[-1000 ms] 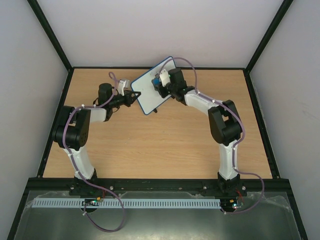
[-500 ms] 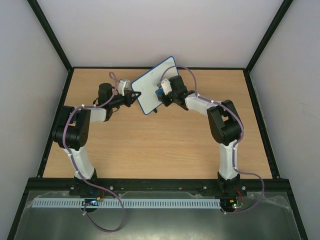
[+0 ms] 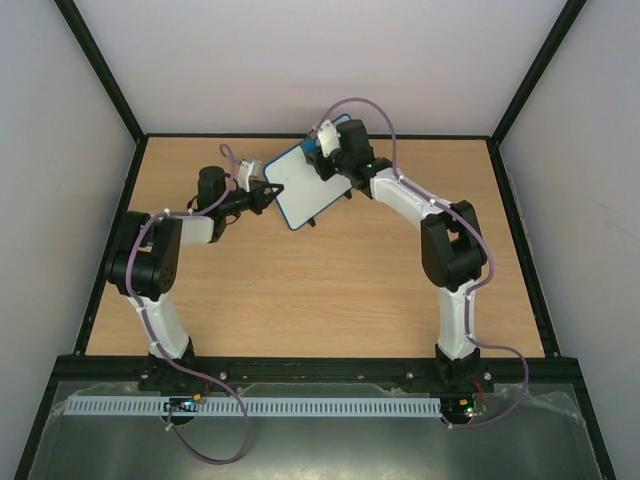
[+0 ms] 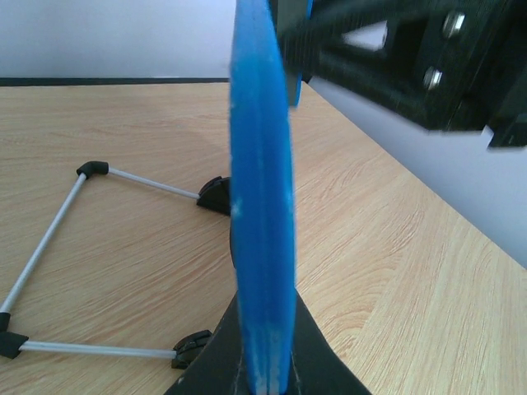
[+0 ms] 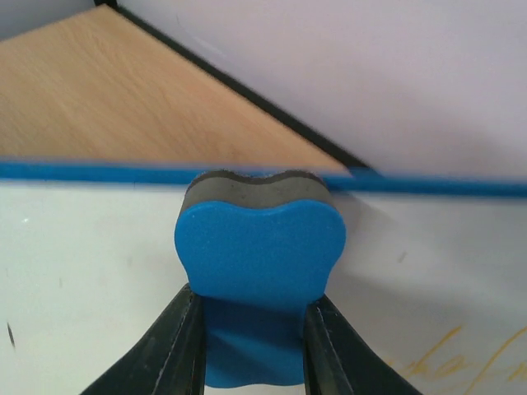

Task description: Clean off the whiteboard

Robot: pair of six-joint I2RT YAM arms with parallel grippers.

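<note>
"How many things are you counting?"

"I'm counting one whiteboard [image 3: 300,192] between the left gripper [image 3: 268,189] fingers, and one blue eraser [image 5: 259,239] between the right gripper [image 5: 251,329] fingers."

"Anything more?"

"One wire frame [image 4: 51,239] is lying left of the left fingers."

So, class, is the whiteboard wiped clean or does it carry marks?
Marked, not clean. The right wrist view shows yellow scribbles on the whiteboard, lower right of the blue eraser, and a small dark fleck at left.
</note>
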